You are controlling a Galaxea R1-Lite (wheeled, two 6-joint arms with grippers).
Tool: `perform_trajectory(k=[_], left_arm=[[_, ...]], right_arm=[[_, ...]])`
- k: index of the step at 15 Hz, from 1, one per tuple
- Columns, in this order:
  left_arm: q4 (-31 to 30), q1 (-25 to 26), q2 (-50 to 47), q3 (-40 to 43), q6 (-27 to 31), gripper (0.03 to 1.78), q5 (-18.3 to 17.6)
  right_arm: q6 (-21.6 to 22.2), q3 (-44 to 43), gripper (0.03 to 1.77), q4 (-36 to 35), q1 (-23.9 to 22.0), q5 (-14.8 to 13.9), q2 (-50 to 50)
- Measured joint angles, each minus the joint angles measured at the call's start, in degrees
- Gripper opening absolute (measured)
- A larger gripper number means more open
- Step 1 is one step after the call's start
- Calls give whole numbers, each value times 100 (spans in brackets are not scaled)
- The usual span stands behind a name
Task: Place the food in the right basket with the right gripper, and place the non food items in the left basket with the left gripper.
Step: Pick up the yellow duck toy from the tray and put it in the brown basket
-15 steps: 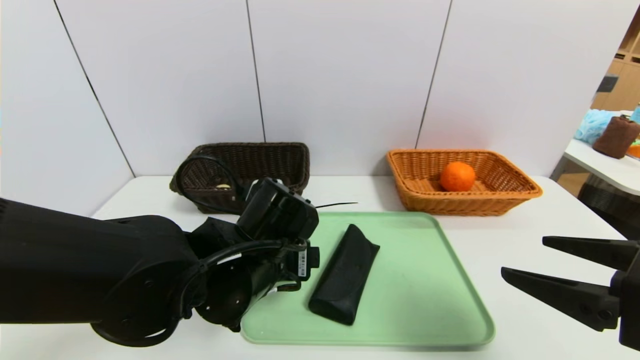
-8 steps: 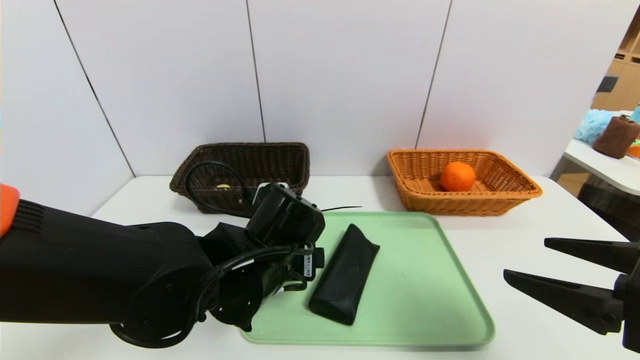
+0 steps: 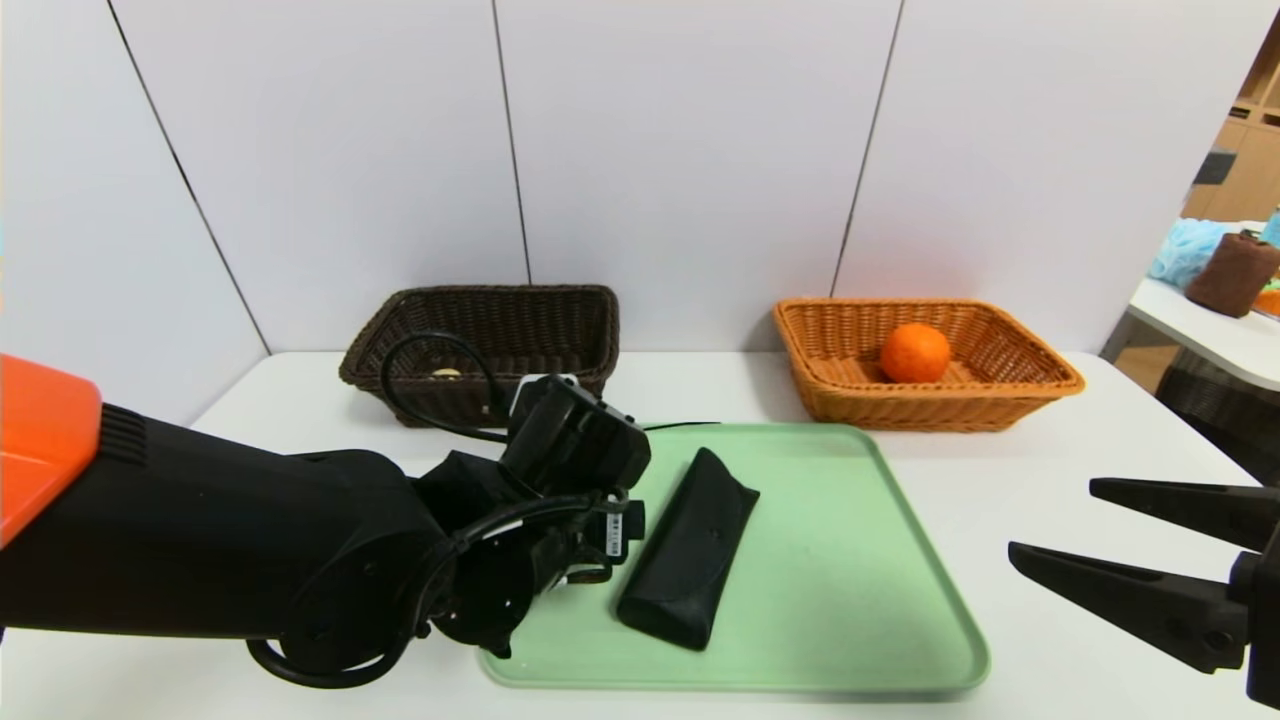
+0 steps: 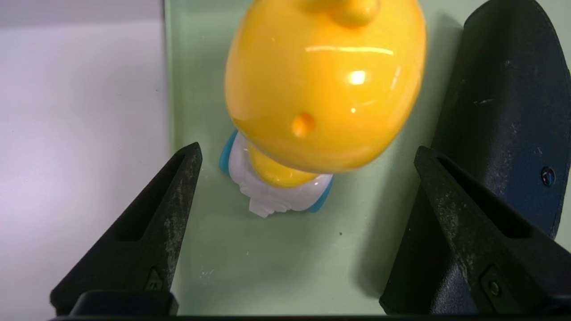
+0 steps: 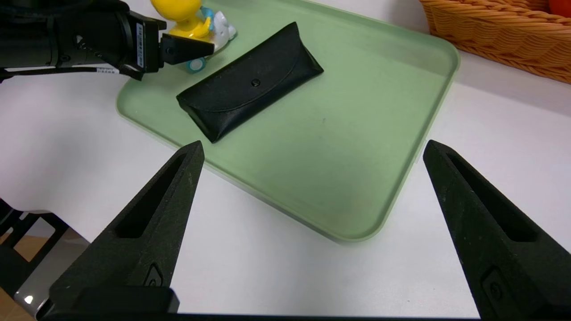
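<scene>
The orange fruit (image 3: 915, 352) lies inside the orange-tan right basket (image 3: 1000, 400). A yellow duck toy (image 4: 325, 84) on white-and-blue wheels stands on the green tray (image 3: 850, 600), next to the long black pouch (image 3: 690, 548). My left gripper (image 4: 308, 147) is open and low over the tray. Its fingers stand on either side of the duck's rear without touching it, one finger close beside the pouch (image 4: 508, 111). In the head view my left arm hides the duck. My right gripper (image 3: 1050, 517) hangs open and empty over the table, right of the tray. The dark brown left basket (image 3: 520, 320) holds a small pale item (image 3: 446, 374).
A thin black cable (image 3: 680, 425) sticks out from my left gripper near the tray's far edge. White wall panels rise just behind both baskets. A side table with cloths (image 3: 1225, 270) stands off to the far right. Bare white tabletop (image 5: 276, 267) lies under my right gripper.
My left arm has sunk slightly, its wrist staying close to the duck and pouch. The right gripper has barely shifted.
</scene>
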Motion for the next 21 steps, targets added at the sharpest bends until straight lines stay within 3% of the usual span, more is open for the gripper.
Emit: perform_trajectory(k=[12,21], left_arm=[[-791,480,201,227,549,169,-260],[-1326,513,493,308,789,169,-268]], right_arm=[[-13,-10,169,-11,0,30,52],[-20,-20,169,-10,7,39,52]])
